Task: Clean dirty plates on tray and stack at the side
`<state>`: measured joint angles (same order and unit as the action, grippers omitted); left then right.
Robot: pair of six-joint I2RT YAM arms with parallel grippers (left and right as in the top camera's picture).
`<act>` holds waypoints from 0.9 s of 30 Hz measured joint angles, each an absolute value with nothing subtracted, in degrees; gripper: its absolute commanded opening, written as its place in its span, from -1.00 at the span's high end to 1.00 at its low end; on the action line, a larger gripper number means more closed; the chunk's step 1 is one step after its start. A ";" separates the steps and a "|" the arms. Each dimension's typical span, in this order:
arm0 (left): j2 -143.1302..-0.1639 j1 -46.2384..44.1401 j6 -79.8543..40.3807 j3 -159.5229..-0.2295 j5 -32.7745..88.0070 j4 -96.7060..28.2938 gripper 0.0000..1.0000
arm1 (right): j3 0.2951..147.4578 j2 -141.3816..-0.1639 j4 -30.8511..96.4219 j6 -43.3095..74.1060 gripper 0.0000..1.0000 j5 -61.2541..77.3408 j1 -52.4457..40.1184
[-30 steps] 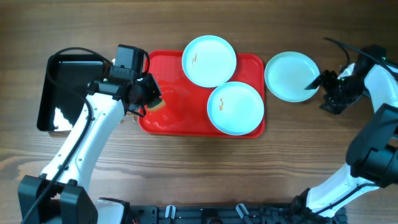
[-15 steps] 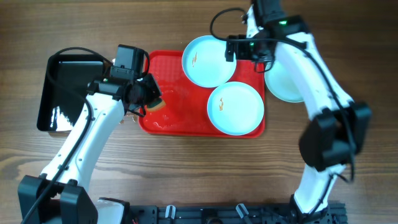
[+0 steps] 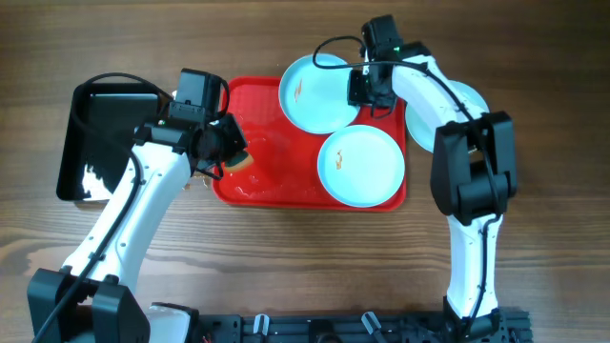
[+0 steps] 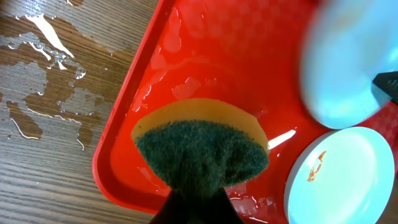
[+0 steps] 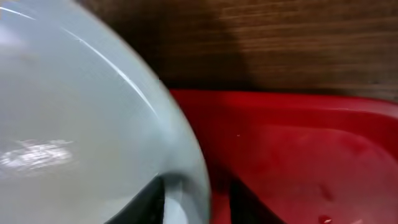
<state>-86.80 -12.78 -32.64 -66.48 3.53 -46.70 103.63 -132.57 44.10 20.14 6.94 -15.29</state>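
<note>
Above the table, the overhead view shows the tray [image 3: 257, 186] at centre carrying two plates: the far plate [image 3: 315, 95] and the near plate [image 3: 361, 165], each marked with a small brown smudge. A third plate [image 3: 417, 124] lies on the table [image 3: 286, 257] just right of the tray, partly under the right arm [image 3: 448, 105]. The right gripper [image 3: 365, 88] sits at the far plate's right rim. The left gripper [image 3: 232, 151] holds a sponge [image 3: 240, 162] over the tray's left end, near the black tray [image 3: 95, 143].

Left wrist view: the left gripper [image 4: 194, 202] is clamped on the sponge [image 4: 202, 149], green scouring face toward the camera, above the wet tray floor. The near plate [image 4: 348, 180] lies at lower right. Water [image 4: 43, 93] beads on the table outside the tray.

Right wrist view: the right gripper [image 5: 196, 205] stands narrow astride the far plate's rim, one finger on the inner face, the other outside over the tray [image 5: 298, 143]. A red sliver shows beside the outer finger, so firm contact cannot be confirmed.

The step in hand appears to be taking hold of the far plate for scrubbing. The next move calls for a secure pinch on the rim, then presenting the smudged face to the sponge while keeping clear of the near plate.
</note>
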 measured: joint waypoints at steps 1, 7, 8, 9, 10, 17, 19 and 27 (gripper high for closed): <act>-86.80 -12.78 -32.67 -66.48 3.53 -46.72 0.92 | 103.63 -132.66 44.03 19.90 0.91 7.05 -15.29; -86.80 -12.75 -32.64 -66.48 3.53 -46.72 0.92 | 104.81 -132.44 43.31 20.75 0.91 11.84 -15.33; -86.80 -12.78 -32.64 -66.48 3.53 -46.70 0.92 | 104.84 -132.44 43.33 20.75 0.92 12.75 -15.33; -86.80 -12.75 -32.64 -66.48 3.53 -46.72 0.92 | 104.84 -132.44 43.33 20.75 0.91 13.61 -15.29; -86.80 -12.78 -32.64 -66.48 3.53 -46.72 0.92 | 104.84 -132.44 43.44 20.75 0.91 14.94 -15.29; -86.80 -12.75 -32.45 -66.48 -2.00 -47.29 0.92 | 104.81 -132.20 47.90 20.73 0.92 21.47 -16.97; -86.80 -12.73 -32.42 -66.48 -5.13 -48.10 0.92 | 104.81 -132.07 49.32 20.51 0.91 21.87 -18.85; -86.80 -12.38 -30.48 -66.48 -8.80 -49.67 0.92 | 104.81 -132.00 53.28 20.80 0.92 22.72 -25.96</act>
